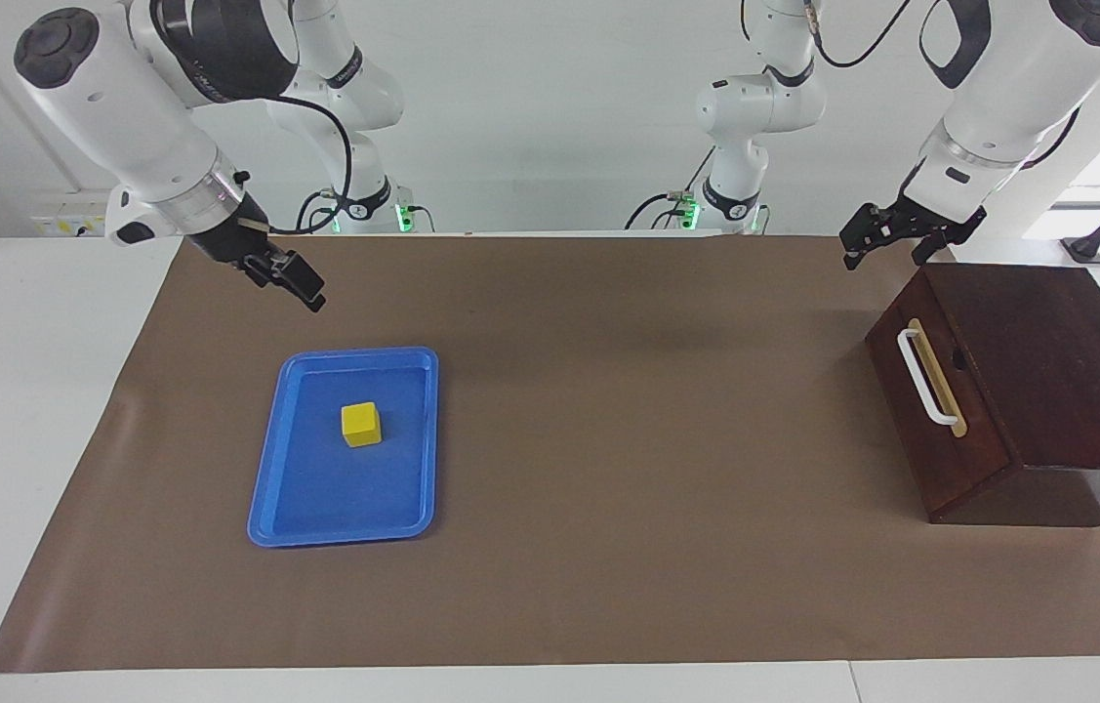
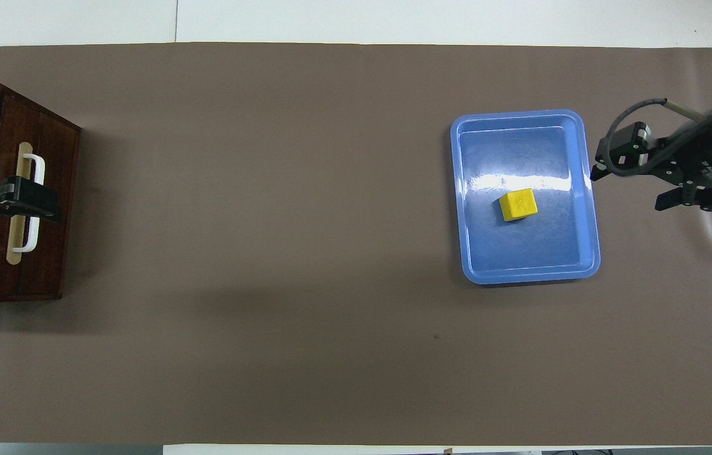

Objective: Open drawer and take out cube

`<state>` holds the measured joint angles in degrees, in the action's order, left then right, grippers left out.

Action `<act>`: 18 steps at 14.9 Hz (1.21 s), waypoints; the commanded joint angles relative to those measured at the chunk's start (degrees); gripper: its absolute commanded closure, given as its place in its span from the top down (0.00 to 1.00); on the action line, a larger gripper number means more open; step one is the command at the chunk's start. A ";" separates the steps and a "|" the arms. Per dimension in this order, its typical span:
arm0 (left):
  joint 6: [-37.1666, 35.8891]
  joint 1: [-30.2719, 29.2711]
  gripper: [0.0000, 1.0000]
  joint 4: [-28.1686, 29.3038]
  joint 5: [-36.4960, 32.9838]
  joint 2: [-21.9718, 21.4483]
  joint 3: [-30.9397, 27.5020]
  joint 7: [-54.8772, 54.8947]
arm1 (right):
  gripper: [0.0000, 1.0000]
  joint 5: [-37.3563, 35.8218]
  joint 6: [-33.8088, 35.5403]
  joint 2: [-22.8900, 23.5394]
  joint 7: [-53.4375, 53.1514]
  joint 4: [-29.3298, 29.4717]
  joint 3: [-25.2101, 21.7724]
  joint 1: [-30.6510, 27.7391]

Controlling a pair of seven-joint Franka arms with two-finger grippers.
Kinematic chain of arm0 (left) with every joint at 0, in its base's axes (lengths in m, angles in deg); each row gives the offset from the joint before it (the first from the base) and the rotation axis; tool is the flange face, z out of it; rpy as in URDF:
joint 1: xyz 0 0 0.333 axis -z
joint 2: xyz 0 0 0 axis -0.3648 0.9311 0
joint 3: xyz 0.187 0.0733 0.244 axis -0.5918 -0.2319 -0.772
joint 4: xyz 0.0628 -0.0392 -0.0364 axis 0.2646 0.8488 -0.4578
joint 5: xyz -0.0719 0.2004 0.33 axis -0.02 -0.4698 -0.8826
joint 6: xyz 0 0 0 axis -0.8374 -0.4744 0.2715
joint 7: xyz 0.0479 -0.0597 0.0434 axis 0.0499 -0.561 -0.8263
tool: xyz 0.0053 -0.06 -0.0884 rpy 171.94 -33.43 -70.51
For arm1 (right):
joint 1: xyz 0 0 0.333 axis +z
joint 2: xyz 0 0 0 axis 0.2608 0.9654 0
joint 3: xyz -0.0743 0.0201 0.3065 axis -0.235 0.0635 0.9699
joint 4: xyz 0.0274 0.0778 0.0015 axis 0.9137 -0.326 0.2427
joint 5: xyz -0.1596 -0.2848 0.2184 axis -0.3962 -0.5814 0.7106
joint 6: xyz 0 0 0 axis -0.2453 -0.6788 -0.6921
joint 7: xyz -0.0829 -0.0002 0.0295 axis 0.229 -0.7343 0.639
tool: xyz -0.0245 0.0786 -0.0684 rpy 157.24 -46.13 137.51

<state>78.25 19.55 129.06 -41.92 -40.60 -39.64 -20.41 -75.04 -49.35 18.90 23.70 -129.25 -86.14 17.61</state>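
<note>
The dark wooden drawer (image 1: 920, 420) (image 2: 40, 259) sits shut in its box at the left arm's end of the table, its white bar handle (image 1: 925, 376) (image 2: 38, 165) facing the middle of the table. My left gripper (image 1: 884, 256) (image 2: 33, 203) hangs open in the air over the drawer's front, clear of the handle and holding nothing. The yellow cube (image 1: 361, 424) (image 2: 518, 205) rests in the blue tray (image 1: 345, 532) (image 2: 526, 275). Beside the tray, my right gripper (image 1: 307, 285) (image 2: 627, 186) hovers open and empty over the brown mat.
A brown mat (image 1: 608, 439) (image 2: 267, 253) covers most of the table, with white tabletop around its edges. Between the tray and the drawer box lies a wide stretch of bare mat.
</note>
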 commanded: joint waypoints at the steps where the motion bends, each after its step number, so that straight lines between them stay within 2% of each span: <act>1: -0.34 -0.26 1.00 -0.19 0.57 -0.45 -0.37 0.76 | 1.00 -5.19 0.31 -2.08 19.46 0.09 1.05 -1.26; 5: -0.07 -0.17 1.00 -0.11 0.48 -0.45 -0.29 0.76 | 1.00 -5.47 1.53 -3.40 26.10 0.00 3.60 -4.68; 18: 0.81 0.00 1.00 -0.11 0.92 -0.45 -0.29 0.67 | 1.00 -5.47 0.92 -4.19 24.17 -2.02 3.60 -5.92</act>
<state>78.58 19.55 129.05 -41.92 -40.60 -39.63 -20.38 -79.47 -48.47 15.85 48.36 -130.05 -83.61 12.75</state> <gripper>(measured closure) 0.000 0.000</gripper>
